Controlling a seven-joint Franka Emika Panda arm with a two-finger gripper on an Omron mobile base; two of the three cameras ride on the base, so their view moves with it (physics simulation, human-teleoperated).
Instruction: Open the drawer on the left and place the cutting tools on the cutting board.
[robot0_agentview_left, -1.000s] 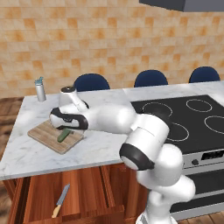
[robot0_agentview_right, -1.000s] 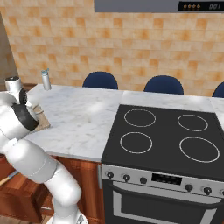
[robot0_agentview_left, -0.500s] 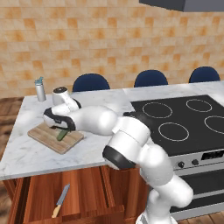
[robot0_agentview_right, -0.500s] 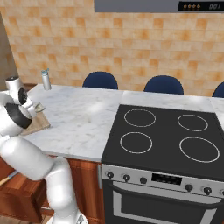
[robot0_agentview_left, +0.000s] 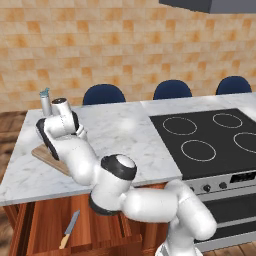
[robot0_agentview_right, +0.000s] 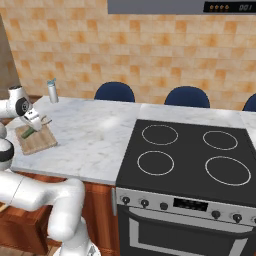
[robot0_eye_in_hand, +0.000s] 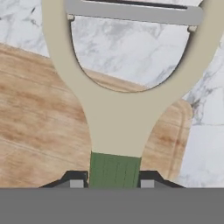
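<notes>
The arm folds back on itself over the marble counter (robot0_agentview_left: 120, 135), its hand lowered at the counter's left end. The gripper (robot0_eye_in_hand: 114, 181) has its two dark fingertips (robot0_eye_in_hand: 74, 179) pressed against either side of the green handle of the peeler (robot0_eye_in_hand: 118, 118), clamped on it. Ahead of the fingertips, the peeler's pale Y-shaped fork spreads to the silver blade bar, whose far end reaches past the board's edge over bare marble. Directly beneath the fingertips lies the cutting board (robot0_eye_in_hand: 39, 131), its plank grain visible; whether the peeler touches it cannot be told. In the right base view the peeler (robot0_agentview_right: 31, 132) sits over the board (robot0_agentview_right: 37, 142) below the hand. A small grey bottle (robot0_agentview_right: 52, 91) stands well beyond the gripper, near the counter's back edge. Below the counter, the drawer (robot0_agentview_left: 45, 235) stands pulled out; the knife (robot0_agentview_left: 69, 229) lies inside it on the wooden floor.
</notes>
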